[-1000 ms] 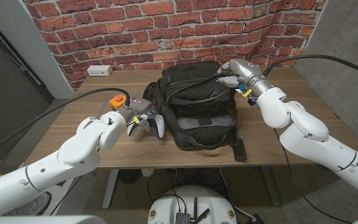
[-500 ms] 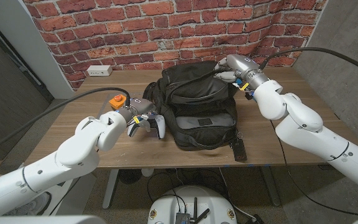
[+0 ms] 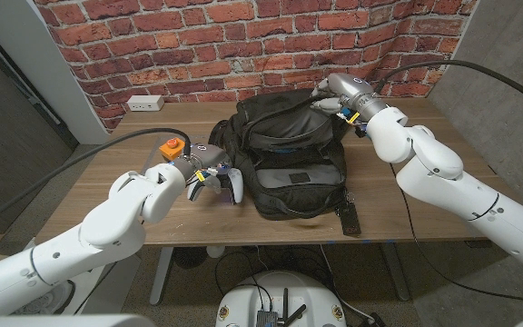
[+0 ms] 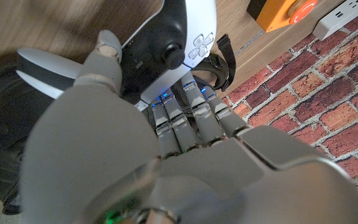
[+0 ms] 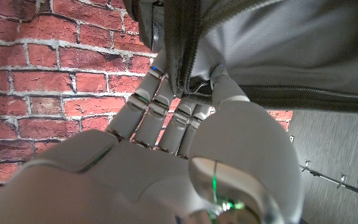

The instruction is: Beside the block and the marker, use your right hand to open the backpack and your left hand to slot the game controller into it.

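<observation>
The rigid, light game controller (image 3: 228,184) is gripped by the left hand (image 3: 200,175), while the soft backpack (image 3: 289,150) is pinched at its zipper edge by the right hand (image 3: 332,94).

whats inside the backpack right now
The backpack gapes a little where the right hand pulls its top edge; dark lining and a bit of something blue show inside. The game controller is outside, held by the left hand. Deeper contents are hidden.

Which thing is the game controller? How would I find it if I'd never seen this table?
Find the big black backpack in the middle of the wooden table. Just to the robot's left of it, the left hand holds the controller. It is the only white thing with a black middle; the block nearby is orange with a red button.
</observation>
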Robot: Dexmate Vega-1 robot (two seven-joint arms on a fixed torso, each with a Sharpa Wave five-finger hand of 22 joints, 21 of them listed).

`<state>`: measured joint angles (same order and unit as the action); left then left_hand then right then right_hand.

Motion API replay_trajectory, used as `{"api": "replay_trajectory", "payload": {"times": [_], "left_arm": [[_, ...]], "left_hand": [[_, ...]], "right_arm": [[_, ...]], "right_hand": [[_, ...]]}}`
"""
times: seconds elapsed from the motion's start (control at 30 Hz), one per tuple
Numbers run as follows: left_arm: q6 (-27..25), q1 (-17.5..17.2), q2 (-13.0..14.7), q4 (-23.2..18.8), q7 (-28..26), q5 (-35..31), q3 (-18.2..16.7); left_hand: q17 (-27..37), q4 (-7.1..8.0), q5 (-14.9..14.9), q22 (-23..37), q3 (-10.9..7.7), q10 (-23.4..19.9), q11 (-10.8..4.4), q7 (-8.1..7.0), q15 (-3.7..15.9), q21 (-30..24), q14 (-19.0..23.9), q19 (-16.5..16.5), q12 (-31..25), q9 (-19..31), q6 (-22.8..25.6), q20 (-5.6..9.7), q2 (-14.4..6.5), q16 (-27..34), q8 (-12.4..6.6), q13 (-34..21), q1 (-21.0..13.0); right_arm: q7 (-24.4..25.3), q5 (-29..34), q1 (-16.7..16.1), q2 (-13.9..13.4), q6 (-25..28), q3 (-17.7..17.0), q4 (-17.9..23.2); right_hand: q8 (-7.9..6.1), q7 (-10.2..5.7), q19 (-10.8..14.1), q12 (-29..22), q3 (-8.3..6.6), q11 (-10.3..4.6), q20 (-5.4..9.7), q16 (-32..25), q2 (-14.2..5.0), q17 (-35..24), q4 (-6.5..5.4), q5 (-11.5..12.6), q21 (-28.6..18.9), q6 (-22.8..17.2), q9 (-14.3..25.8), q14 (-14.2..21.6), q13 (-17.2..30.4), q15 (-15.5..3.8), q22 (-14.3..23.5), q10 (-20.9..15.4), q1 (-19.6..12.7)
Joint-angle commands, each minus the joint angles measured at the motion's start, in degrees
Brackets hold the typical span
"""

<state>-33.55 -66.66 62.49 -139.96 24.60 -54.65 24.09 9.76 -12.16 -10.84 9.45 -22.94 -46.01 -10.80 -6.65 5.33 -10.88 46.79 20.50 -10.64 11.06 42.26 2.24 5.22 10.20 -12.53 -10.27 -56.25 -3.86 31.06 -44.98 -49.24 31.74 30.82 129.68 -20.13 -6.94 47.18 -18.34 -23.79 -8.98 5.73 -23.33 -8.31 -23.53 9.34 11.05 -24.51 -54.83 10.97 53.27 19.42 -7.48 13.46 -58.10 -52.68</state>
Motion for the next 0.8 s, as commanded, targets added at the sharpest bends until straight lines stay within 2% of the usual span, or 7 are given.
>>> {"api": "replay_trajectory", "payload": {"times": [0.03, 0.8], "left_arm": [[0.5, 1.0, -1.3, -1.2, 1.1, -0.2, 0.1], [2.6, 2.9, -3.1, -1.5, 2.0, 0.2, 0.1]], "left_hand": [[0.1, 2.33, -0.3, 0.3, -2.79, -1.5, -1.18, -1.27, 8.31, 0.0, 0.6, 0.4, -0.2, 0.2, 4.9, 9.50, -7.2, 0.1, -0.35, -0.2, -2.1], [0.1, 2.37, -0.3, 0.3, -2.88, -1.4, -1.20, -1.17, 8.31, 0.0, 0.6, 0.5, -0.1, 0.2, 4.8, 9.49, -7.2, 0.1, -0.27, -0.2, -2.0]], "right_arm": [[-1.2, -1.1, 3.8, 1.4, 0.2, 1.7, -2.6], [-0.1, -2.8, 7.2, 3.0, 1.7, 2.5, -4.8]], "right_hand": [[-0.35, 0.19, -0.3, -0.1, -0.44, 0.06, 6.54, 0.2, -0.84, -0.2, 0.04, 0.5, -0.4, -0.3, 0.3, 0.6, 0.3, -5.02, 0.2, -0.2, -0.5], [0.00, 0.34, -0.3, 0.0, -0.61, 0.15, 6.50, 0.2, -0.94, -0.6, 0.05, 0.6, -1.2, -0.3, 0.4, 0.8, 0.8, -5.07, 0.3, -0.4, -0.8]]}}
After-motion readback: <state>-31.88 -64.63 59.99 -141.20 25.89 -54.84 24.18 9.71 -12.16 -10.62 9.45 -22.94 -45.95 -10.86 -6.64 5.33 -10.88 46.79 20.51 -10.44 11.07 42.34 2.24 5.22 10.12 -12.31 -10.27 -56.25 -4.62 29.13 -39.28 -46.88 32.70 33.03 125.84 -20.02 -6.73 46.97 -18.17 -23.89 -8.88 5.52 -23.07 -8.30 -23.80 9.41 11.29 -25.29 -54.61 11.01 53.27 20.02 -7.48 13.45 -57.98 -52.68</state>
